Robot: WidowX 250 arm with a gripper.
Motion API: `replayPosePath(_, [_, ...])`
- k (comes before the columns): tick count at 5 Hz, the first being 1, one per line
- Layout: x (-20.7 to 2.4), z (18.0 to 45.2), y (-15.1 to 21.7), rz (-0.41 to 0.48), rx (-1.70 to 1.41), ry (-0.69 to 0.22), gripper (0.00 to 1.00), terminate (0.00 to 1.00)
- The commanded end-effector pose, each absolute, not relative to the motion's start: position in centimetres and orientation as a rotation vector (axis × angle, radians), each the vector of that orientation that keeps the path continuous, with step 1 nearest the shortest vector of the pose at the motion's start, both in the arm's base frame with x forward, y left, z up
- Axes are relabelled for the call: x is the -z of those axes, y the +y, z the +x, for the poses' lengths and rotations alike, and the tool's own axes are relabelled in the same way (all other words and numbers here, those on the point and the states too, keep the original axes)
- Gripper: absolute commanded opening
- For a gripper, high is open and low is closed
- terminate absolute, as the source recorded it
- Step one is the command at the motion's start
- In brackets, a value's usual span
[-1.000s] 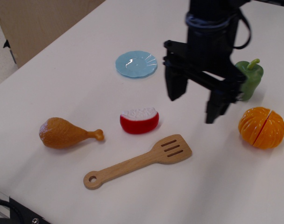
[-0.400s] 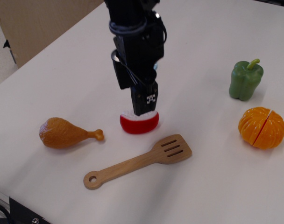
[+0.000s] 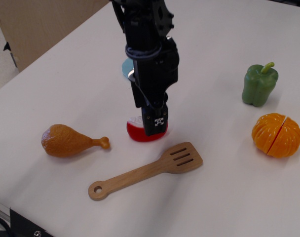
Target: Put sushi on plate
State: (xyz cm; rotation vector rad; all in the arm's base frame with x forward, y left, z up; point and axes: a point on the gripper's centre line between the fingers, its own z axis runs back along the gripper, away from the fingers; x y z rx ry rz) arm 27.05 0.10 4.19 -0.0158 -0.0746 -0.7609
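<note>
Gripper (image 3: 154,129) is down on the sushi (image 3: 138,132), fingers straddling it from above; front finger hides most of the piece, only the red side and a bit of the white top show. Can't tell if the fingers are pinching yet or just spread around it: contact isn't visible from this angle. Sushi sits on the surface (image 3: 229,187), not lifted. Plate (image 3: 125,68) is just behind the arm, mostly hidden, only a sliver of blue rim shows at left. Vertical approach looks chosen to clear the spatula (image 3: 147,170) just in front and the drumstick (image 3: 71,141) to the left. Pepper (image 3: 259,85) and orange (image 3: 277,135) are well apart, no interference. Next, by my read: confirm grip, lift, short carry back to plate.
</note>
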Motion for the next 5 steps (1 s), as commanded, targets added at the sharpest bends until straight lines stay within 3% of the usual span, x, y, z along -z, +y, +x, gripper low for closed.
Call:
replayPosePath(1, [-2.7, 27.8, 1.0, -0.012, 0.771, -0.062, 1.00, 0.00])
replayPosePath(2, [-1.8, 28.0, 1.0, -0.017, 0.754, -0.061, 1.00, 0.00])
replayPosePath(3, [-1.5, 28.2, 0.9, -0.022, 0.763, -0.060, 0.00, 0.00])
replayPosePath(5, [-2.3, 29.5, 0.5, 0.030, 0.703, -0.106, 0.00, 0.00])
